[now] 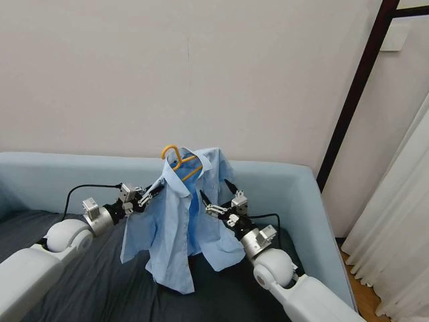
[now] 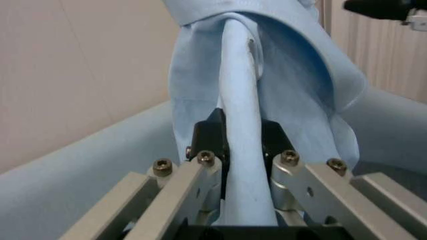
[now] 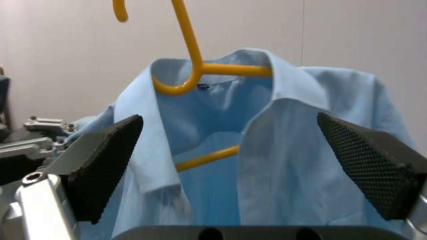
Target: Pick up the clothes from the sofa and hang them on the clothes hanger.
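A light blue shirt [image 1: 177,228] hangs on a yellow hanger [image 1: 175,159], held up above the sofa [image 1: 301,194]. My left gripper [image 1: 155,191] is shut on the shirt's shoulder fold [image 2: 240,100]; its fingers [image 2: 207,145] pinch the cloth from both sides. My right gripper [image 1: 218,196] stands open just in front of the shirt's other side, its black pads [image 3: 100,170] spread wide and touching nothing. The right wrist view shows the collar [image 3: 220,75] draped over the hanger [image 3: 193,75], with the hook free in the air. I cannot tell whether the left gripper also holds the hanger under the cloth.
The sofa has pale blue arms and back [image 1: 67,168] and a dark seat cushion [image 1: 87,282]. A bare wall rises behind. A dark pole [image 1: 355,94] and white curtains [image 1: 402,228] stand at the right.
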`<state>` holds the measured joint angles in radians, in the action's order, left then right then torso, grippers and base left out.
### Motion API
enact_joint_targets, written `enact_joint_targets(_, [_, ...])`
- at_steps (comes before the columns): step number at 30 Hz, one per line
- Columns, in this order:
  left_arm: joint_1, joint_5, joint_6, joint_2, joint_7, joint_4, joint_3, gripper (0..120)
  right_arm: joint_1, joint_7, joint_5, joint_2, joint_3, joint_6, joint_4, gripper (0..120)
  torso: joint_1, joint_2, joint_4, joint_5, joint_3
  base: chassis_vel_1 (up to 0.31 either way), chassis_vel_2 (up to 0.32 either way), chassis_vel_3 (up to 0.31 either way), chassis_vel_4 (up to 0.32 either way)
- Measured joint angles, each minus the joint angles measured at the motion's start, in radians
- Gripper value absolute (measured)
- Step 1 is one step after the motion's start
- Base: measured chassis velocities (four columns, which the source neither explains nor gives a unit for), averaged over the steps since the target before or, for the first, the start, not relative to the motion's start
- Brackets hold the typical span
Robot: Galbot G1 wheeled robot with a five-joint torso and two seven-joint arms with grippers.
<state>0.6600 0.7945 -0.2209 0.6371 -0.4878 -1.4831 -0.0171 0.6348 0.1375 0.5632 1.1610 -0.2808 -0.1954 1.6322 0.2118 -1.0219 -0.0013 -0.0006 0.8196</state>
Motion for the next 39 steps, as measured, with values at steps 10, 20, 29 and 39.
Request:
enact_joint_targets(10, [0.077, -0.059, -0.023, 0.027, -0.019, 0.006, 0.0, 8, -0.039, 0.109, -0.089, 0.059, -0.015, 0.068, -0.068, 100, 0.0, 0.0, 0.0002, -0.0001, 0.0, 0.0, 0.0, 0.0, 0.0])
enact_joint_targets(20, [0.025, -0.042, -0.028, 0.032, -0.021, 0.034, -0.02, 8, -0.02, 0.238, -0.228, 0.064, -0.006, 0.211, -0.071, 68, 0.0, 0.0, -0.0001, 0.0, 0.0, 0.0, 0.0, 0.0, 0.0])
enact_joint_targets(29, [0.024, -0.039, -0.031, 0.034, -0.019, 0.035, -0.021, 8, -0.012, 0.212, -0.237, 0.078, 0.02, 0.179, -0.084, 37, 0.0, 0.0, 0.0001, 0.0, 0.0, 0.0, 0.0, 0.0, 0.0])
enact_joint_targets(39, [0.031, -0.024, -0.035, 0.017, -0.019, 0.021, 0.0, 8, 0.009, 0.148, -0.263, 0.063, 0.03, 0.143, -0.061, 1, 0.0, 0.0, 0.0, 0.0, 0.0, 0.0, 0.0, 0.0, 0.0])
